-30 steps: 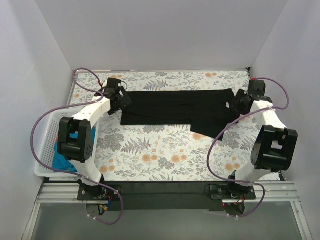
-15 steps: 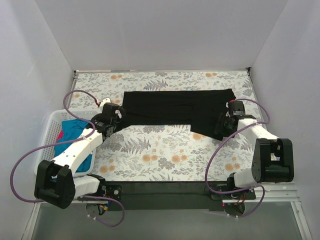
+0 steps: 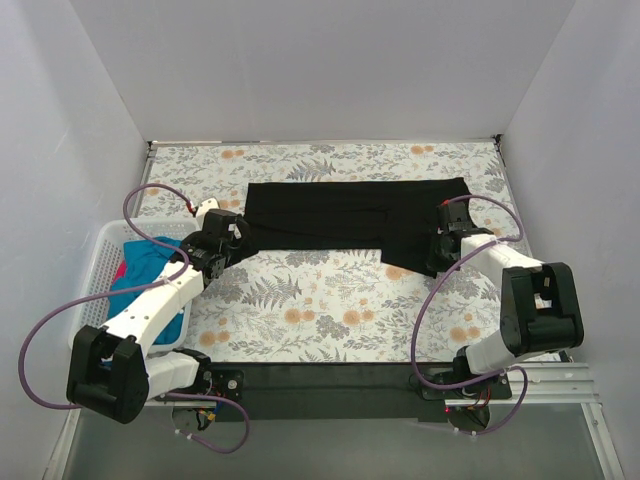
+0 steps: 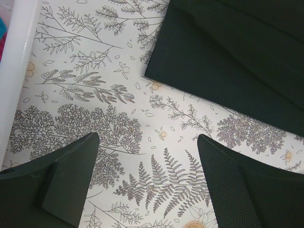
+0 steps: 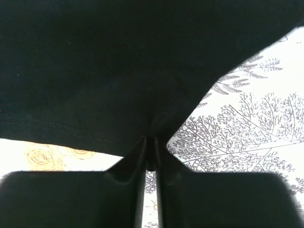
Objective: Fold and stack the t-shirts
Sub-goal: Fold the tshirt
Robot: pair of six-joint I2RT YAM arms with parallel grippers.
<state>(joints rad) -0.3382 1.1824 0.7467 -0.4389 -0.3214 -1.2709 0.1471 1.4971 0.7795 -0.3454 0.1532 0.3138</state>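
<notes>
Top view, with both wrist views.

(a) Flat table covered in fern-and-flower printed cloth (image 3: 330, 310), which bears everything else.

(b) Large plain black cotton t-shirt (image 3: 350, 215), folded into a long band lying flat across the far half of the table. One flap reaches nearer at its right end.

(c) White plastic lattice basket (image 3: 92, 280) at the table's left edge.

(d) Bright teal-blue cloth t-shirt (image 3: 145, 262), crumpled inside the basket.

(e) Small patch of pink-red cloth (image 3: 121, 270), in the basket and touching the teal shirt's left side.

(f) My left pincer (image 4: 147, 142), low over bare printed cloth just beside the black shirt's near left corner. Its fingers (image 4: 71, 175) are spread wide and grip nothing.

(g) My right pincer (image 5: 150, 142), at the near edge of the right-hand flap. Its fingers are drawn almost together, and the black hem is puckered between them, so I have the shirt pinched there.
</notes>
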